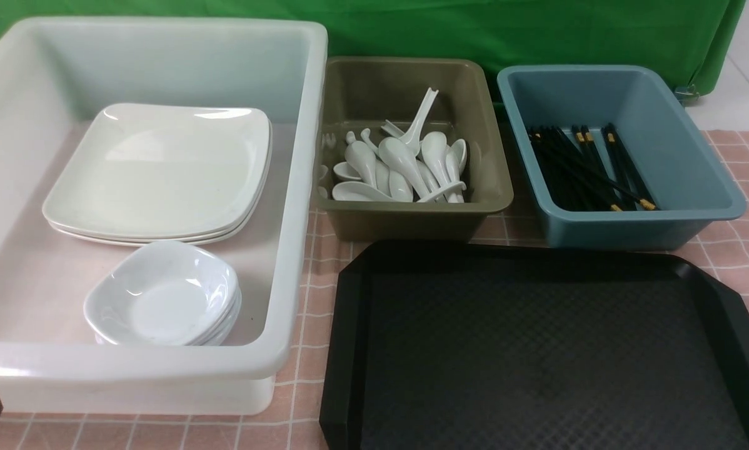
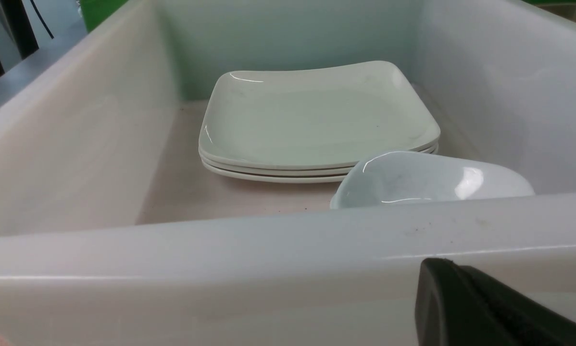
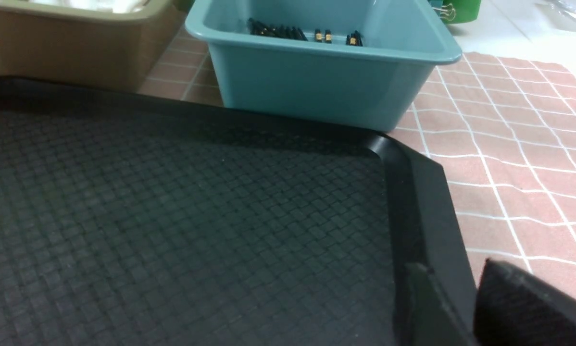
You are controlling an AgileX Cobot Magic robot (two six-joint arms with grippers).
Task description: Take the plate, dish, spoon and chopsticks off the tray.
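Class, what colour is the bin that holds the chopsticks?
Blue bin, holding black chopsticks; clearest in the front view.

The tray (image 1: 537, 350) runs off the front view's lower and right edges. The white bin (image 1: 162, 375) is cut at the left. Only a corner of each tool shows: the left tool (image 2: 490, 307) in the left wrist view, the right tool (image 3: 485, 307) in the right wrist view. In the right wrist view, the near wall of the blue bin (image 3: 317, 81) hides most of the chopsticks (image 3: 278, 31).
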